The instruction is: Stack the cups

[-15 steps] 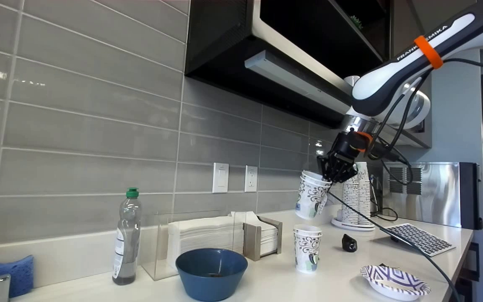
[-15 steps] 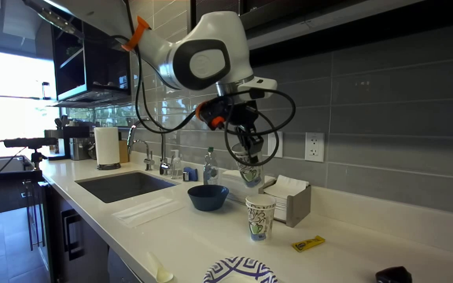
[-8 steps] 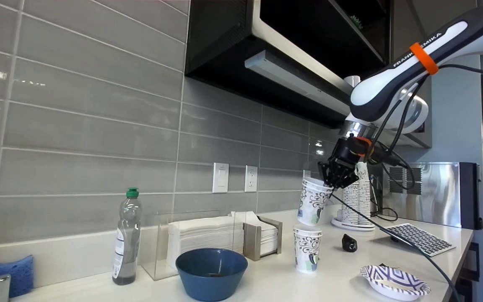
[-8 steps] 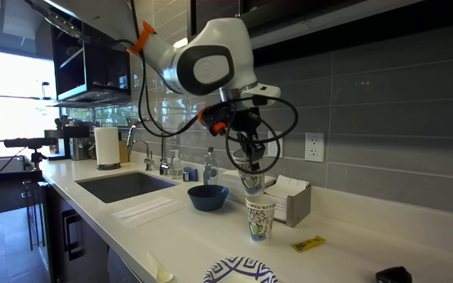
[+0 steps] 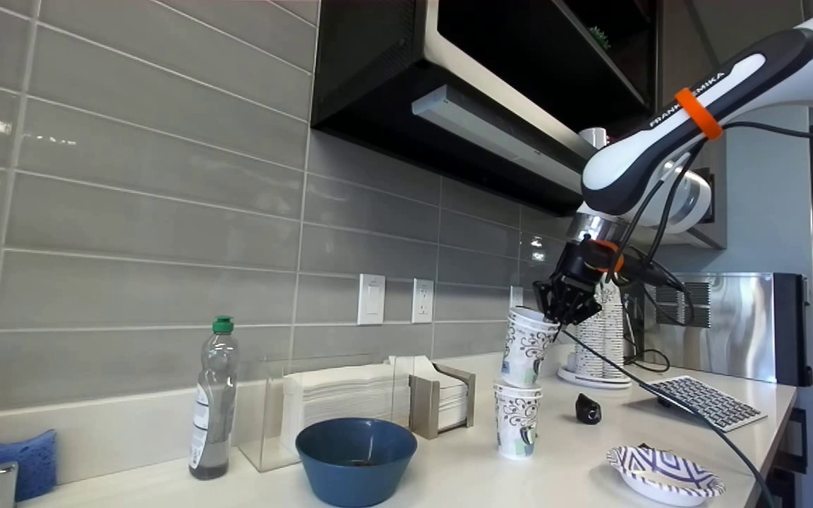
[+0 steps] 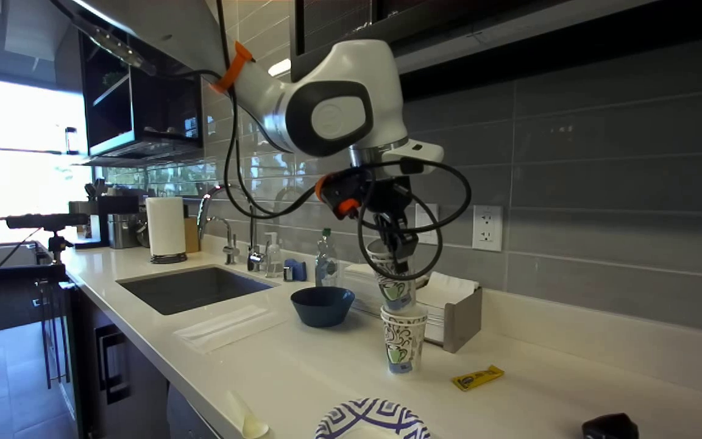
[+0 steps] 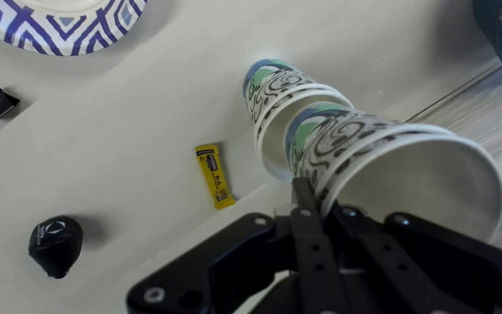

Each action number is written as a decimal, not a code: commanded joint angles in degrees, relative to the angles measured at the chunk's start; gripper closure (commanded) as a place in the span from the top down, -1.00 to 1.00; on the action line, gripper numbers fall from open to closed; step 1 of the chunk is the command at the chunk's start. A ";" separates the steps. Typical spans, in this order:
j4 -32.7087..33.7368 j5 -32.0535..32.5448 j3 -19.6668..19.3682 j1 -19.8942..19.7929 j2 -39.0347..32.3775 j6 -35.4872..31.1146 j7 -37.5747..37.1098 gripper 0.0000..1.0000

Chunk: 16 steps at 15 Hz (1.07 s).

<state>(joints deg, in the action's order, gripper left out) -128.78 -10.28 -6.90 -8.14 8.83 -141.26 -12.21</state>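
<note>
Cup A (image 7: pixel 342 139): wht paper, dk print, dbl rim, tilted; base at mouth of cup B (image 7: pixel 273 93), contact unclr. Cup B: same patt., upright on table (image 6: pixel 314 372). Gripper (image 7: pixel 320 205): pinched on cup A's rim, jaws nearly tog. Blue bowl (image 5: pixel 357 480), ptnd dish (image 7: pixel 66 37), ylw packet (image 7: pixel 216 176): ea. on table.
</note>
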 commanded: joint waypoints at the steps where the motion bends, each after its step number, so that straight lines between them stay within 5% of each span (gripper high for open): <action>1: 2.16 0.22 -0.18 -0.07 -1.68 0.39 -0.97 -0.98; 8: 3.09 0.12 -0.29 -0.01 -2.88 1.32 -0.79 -0.98; 9: 3.13 0.10 -0.29 -0.01 -2.95 1.30 -0.85 -0.42; 11: 3.10 0.04 -0.31 -0.03 -2.91 1.39 -0.95 -0.30; 16: 2.45 0.78 -0.21 -0.16 -2.05 0.88 -1.68 0.39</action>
<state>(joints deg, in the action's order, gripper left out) -127.16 -10.28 -6.99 -8.14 6.53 -141.21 -12.33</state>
